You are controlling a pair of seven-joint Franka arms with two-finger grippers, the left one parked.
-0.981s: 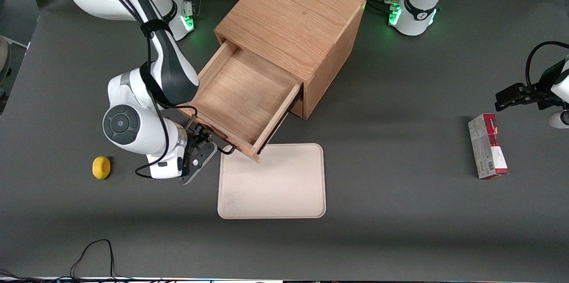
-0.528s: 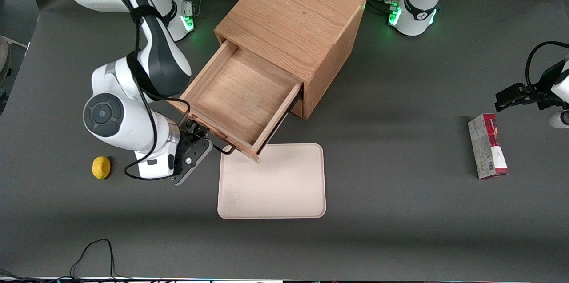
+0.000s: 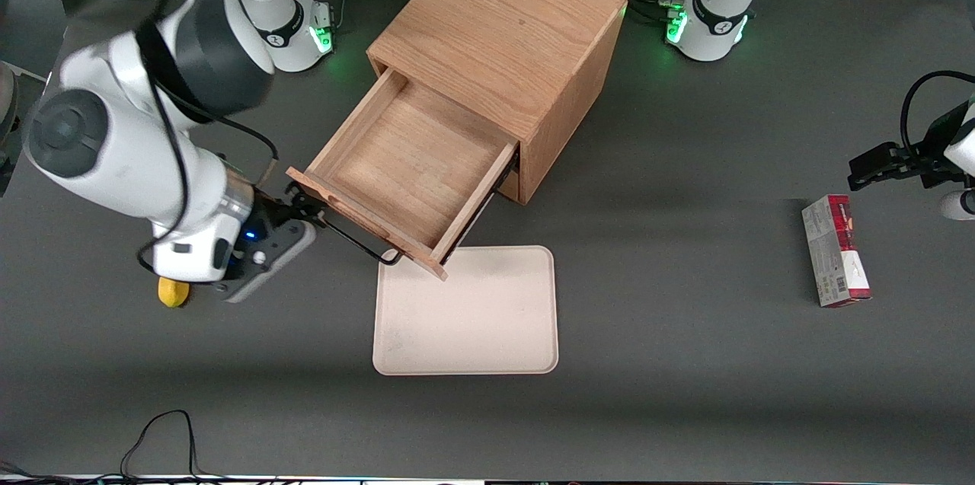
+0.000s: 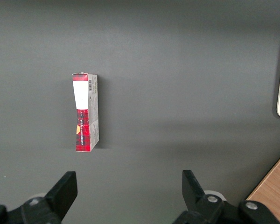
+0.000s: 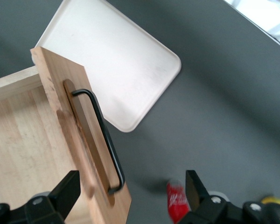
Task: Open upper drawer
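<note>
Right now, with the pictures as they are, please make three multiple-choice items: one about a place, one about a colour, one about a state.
1. Where is the gripper?
A. inside the upper drawer
B. beside the drawer's front, off the handle
C. over the red box

2. What colour is the handle of the upper drawer?
A. black
B. silver
C. white

3. In what state is the upper drawer?
A. shut
B. lifted out of the cabinet
C. pulled out, with nothing visible inside

Answers:
1. B, the front view shows the gripper near the handle's end toward the working arm, and the right wrist view shows its open fingers apart from the handle.
2. A, the thin bar on the oak front is black in both views.
3. C, the drawer stands out from the cabinet above a corner of the tray, its wooden floor bare.
</note>
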